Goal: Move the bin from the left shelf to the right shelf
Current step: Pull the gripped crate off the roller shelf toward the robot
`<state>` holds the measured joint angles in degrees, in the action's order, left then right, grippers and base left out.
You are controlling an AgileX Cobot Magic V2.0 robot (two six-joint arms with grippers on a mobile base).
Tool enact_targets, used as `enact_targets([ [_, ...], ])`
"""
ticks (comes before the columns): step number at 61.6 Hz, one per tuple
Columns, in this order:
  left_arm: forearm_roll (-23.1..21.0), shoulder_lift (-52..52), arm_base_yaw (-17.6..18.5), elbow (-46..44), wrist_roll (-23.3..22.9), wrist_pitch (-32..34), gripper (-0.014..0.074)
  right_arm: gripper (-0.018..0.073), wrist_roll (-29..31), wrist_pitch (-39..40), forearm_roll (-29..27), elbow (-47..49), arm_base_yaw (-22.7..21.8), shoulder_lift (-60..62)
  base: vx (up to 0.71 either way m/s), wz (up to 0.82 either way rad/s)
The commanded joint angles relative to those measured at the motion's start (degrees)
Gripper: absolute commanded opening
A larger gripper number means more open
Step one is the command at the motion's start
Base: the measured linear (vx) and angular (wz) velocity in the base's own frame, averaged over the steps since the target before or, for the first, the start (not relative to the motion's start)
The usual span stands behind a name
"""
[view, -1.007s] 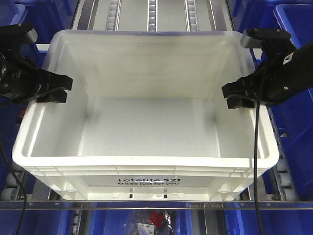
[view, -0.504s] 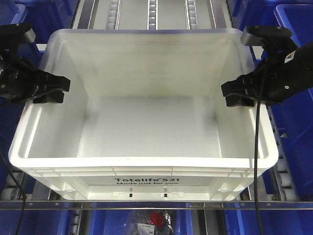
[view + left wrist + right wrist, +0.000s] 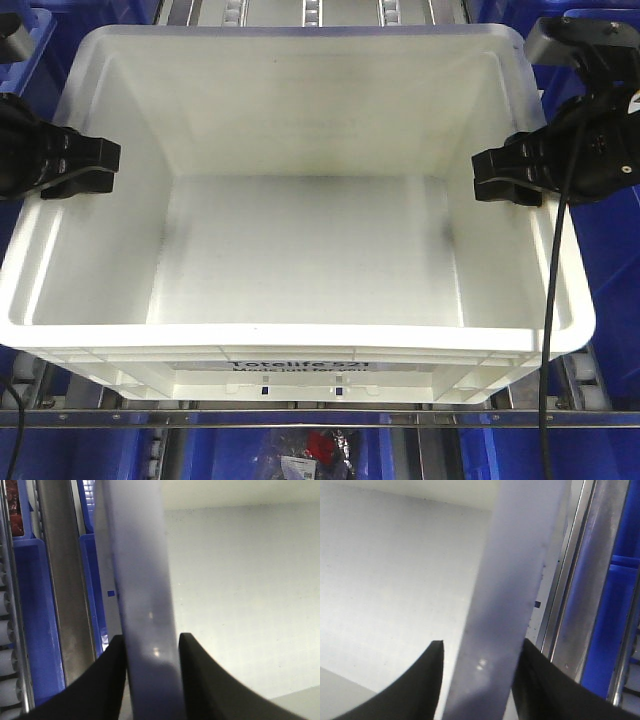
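The empty bin [image 3: 300,260], stiff and probably light but wide, is filling centre frame above the rollers [image 3: 312,10]. Left gripper [image 3: 95,168] and right gripper [image 3: 505,177] are pinching its side rims, mid-left and mid-right, fingers nearly closed on the plastic, and those are looking like sensible holds.

**Bin looms larger, grippers carried up and outward**

The bin [image 3: 300,340] now fills more of the front view. Its far rim sits farther above the front rail [image 3: 300,415] and covers most of the rollers [image 3: 312,10] that showed behind it. Its side walls spread wider over the rail, the left one reaching the picture's edge. Its black print [image 3: 300,366] is squeezed under the near rim. The left gripper [image 3: 75,168] and right gripper [image 3: 520,176] have moved with the walls, higher above the rail and wider apart.
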<state>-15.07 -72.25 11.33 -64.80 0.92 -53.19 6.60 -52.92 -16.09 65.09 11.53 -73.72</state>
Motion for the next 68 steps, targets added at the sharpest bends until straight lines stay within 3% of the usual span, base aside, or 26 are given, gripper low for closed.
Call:
enact_targets([
  [1, -2.0, 3.3, 0.3, -2.0, 2.4, 4.8, -0.0008, -0.0004, 0.6, 3.7, 0.3, 1.9, -0.3, 2.4, 0.00, 0.00],
  [34, -3.9, 3.6, 0.3, -2.0, 2.3, 7.3, -0.0008, -0.0004, 0.6, 3.7, 0.3, 1.8, -0.3, 2.7, 0.00, 0.00],
  [68, -3.3, 3.6, 0.3, -2.0, 2.4, 4.6, -0.0008, -0.0004, 0.6, 3.7, 0.3, 1.8, -0.3, 2.7, 0.00, 0.00],
])
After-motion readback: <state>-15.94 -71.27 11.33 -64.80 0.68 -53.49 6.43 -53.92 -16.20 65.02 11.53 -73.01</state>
